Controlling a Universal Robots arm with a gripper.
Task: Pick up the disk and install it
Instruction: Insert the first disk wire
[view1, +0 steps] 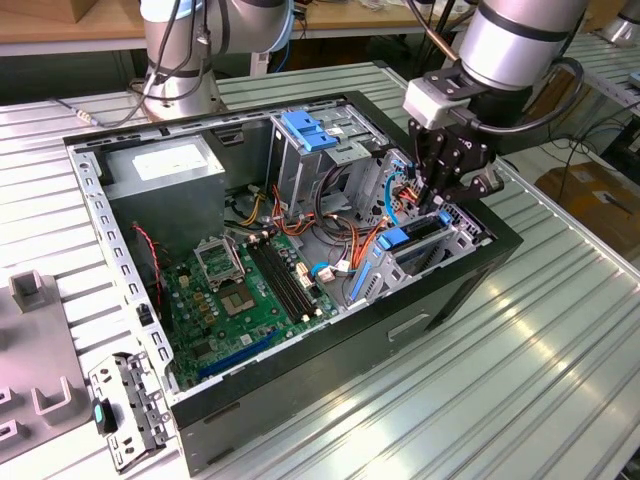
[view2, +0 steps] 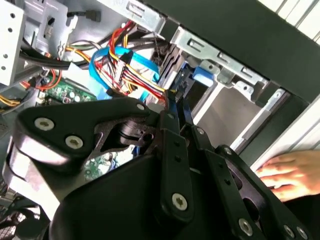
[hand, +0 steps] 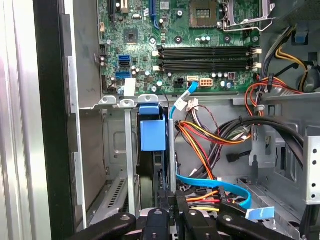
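A bright blue disk (hand: 152, 134) tab, green motherboard (view1: 245, 300) (black slots), black hand (view1: 447, 175), silver ribbed table (view1: 480, 390).

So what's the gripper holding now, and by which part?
The gripper is shut on the disk, gripping its upper rear edge, opposite the blue tab.

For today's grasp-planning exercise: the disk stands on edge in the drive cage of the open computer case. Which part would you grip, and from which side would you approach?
Grip the disk by its exposed upper edge, near the blue end tab, coming from the open side of the computer case. It stands on edge between the metal walls of the drive cage, so its broad faces look blocked and probably only that thin edge is reachable. The gripper sits at that edge.
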